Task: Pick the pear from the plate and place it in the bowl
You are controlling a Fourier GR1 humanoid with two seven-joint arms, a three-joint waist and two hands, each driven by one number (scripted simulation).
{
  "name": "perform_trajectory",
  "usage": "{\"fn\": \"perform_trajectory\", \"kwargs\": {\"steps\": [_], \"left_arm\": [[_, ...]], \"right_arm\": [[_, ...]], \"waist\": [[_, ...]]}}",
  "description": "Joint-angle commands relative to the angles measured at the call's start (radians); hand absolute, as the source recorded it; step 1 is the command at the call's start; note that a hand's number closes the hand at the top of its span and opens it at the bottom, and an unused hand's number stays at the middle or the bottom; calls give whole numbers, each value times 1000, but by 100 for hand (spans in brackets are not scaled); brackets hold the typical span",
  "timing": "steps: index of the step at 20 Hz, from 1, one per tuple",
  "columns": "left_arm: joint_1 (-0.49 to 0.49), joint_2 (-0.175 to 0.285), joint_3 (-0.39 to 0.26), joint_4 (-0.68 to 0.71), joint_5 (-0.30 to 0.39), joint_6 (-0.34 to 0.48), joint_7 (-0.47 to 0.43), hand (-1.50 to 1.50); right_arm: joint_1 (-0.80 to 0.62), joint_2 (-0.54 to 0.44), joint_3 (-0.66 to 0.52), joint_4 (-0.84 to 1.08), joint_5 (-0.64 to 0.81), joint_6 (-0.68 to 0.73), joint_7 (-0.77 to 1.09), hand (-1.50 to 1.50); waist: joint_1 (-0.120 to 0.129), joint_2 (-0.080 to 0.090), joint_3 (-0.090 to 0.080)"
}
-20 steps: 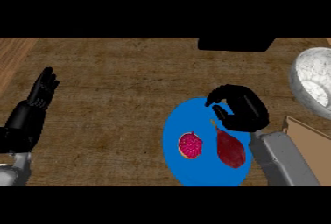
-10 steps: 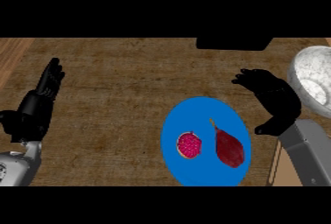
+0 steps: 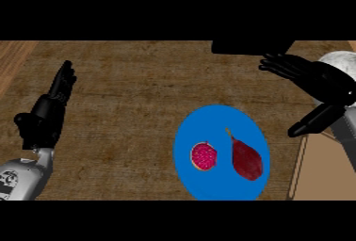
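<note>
Currently, entries run left to right across the head view.

Left hand (image 3: 46, 117): at the left edge of the counter, fingers straight and pointing up, holding nothing. It is resting, well apart from the plate.

Blue plate (image 3: 221, 121): centre-right on the brown counter, with 2 items on it. A halved pink-fleshed fruit (image 3: 203, 156) sits on the left half, and the pear (image 3: 246, 161) lies just beside it on the right half, apart from it.

Pear: dark red, lying flat on the plate, not lifted. Its long axis runs nearly up-down in the view. The thin stem points to the far side and slightly left, and the fat end is toward the robot.

Right hand (image 3: 330, 87): at the upper right, fingers spread and straight, thumb apart from them, nothing held. It hovers at the near-left side of the grey bowl (image 3: 342, 60) and partly covers it.

Key relation: the pear lies toward the robot and to the left of the right hand, clear of it. The right hand is far nearer the pear than the left.

Judgement: the pick is not yet made. The next move calls for the right hand to come toward the robot and down over the pear, closing across its short width.
</note>
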Motion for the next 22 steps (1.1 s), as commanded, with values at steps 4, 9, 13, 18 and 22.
{"fn": "perform_trajectory", "kwargs": {"steps": [4,9,13,18,22], "left_arm": [[-50,-13,7,43,-18,11,19,0],[-44,-46,-22,37,-35,21,14,0],[-70,-22,5,34,-24,4,49,0],[-34,-27,-23,-31,-55,19,76,0],[-48,-31,-4,-23,-58,19,97,0]], "right_arm": [[-34,-54,130,-88,223,146,-261,-150],[-39,-66,252,-107,321,92,-340,-150],[-42,-86,347,-122,402,15,-413,-150],[-76,-106,478,-82,527,-97,-452,-150],[-58,-82,577,-2,641,-239,-524,-150]], "waist": [[-15,-2,-2],[-4,-1,-2],[-6,-7,-3],[4,-15,-5],[-12,-15,-5]]}}
